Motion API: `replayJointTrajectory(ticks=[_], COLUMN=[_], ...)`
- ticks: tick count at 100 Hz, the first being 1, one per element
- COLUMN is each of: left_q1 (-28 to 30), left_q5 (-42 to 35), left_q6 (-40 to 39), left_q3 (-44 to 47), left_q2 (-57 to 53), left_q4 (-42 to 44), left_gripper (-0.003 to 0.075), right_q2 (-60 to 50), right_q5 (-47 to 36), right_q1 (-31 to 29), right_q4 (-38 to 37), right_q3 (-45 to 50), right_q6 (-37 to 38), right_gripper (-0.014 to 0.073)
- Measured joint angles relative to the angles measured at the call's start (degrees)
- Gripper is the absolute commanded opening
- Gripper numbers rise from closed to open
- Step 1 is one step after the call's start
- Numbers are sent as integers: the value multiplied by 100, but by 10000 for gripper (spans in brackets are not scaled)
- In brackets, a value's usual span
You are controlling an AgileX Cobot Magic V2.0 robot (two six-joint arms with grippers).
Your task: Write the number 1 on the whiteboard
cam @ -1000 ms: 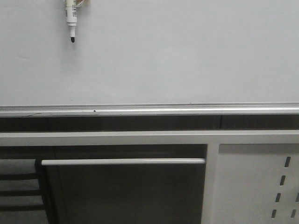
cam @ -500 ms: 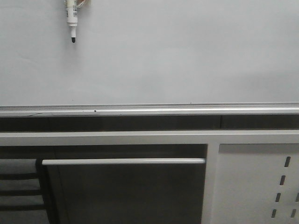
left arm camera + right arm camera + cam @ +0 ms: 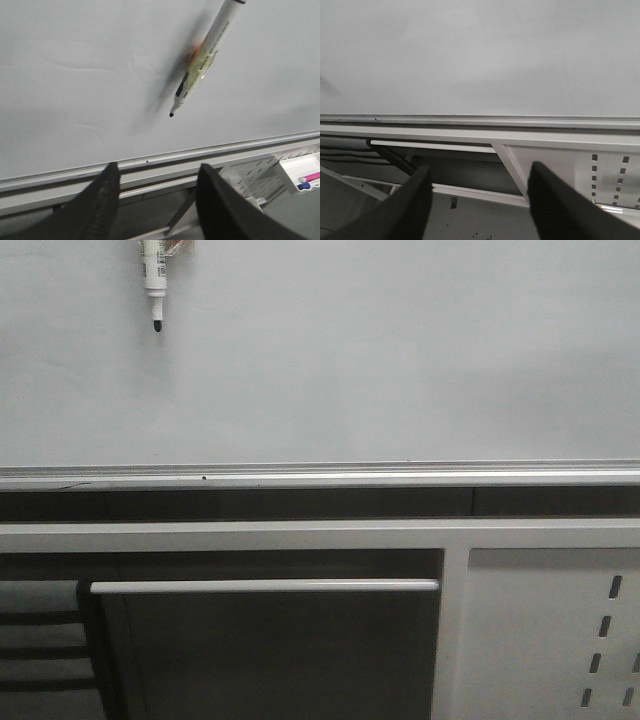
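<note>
The whiteboard (image 3: 380, 360) is filling the upper half of the front view, its pale surface bare of any ink, with its silver rail (image 3: 320, 477) running across the middle of the frame. The number 1 is not showing anywhere on it in any of the three views, so the writing appears not to have begun. A marker pen (image 3: 153, 285) is hanging at the upper left of the front view, cap off, its black tip (image 3: 156, 327) pointing down; what is holding it is cut off by the top edge there, and neither wrist view is showing it between fingers. In the left wrist view the same pen is slanting down from the upper right of the frame, a soft shadow beside it suggesting the tip is near the board, though whether it is touching cannot be told. The left gripper (image 3: 157, 197) is standing wide open at the bottom of its frame with nothing between its fingers, and the right gripper (image 3: 480, 200) is likewise spread apart and empty. Below the rail, a white perforated panel (image 3: 545, 635) is occupying the lower right of the front view. Judging from this, the whole stroke is still remaining: tip to board, then one downward line.
</note>
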Motion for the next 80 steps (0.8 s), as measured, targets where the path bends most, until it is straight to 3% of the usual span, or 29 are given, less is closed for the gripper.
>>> replayJointTrajectory(ticks=[7,20,40,61,80], left_q1=[0,0,-277,-1226,-2517], left_q5=[0,-21,-308,-1451,-2896], left_q6=[479,1259,1656,1888,2068], left_q3=[0,0,0,0,0], left_q2=[72,157,211,211,477], left_q4=[-528,-1429,-1752,-1827,-1930], left_gripper=[421,307,238,-18,-20], right_q2=[0,0,0,0,0], right_q5=[14,14,14,14,3], right_q1=[0,0,0,0,0], right_q4=[15,151,259,259,267], right_q3=[0,0,0,0,0], right_q6=[-28,-111,-176,-180,-192], right_gripper=[468,468,468,468,468])
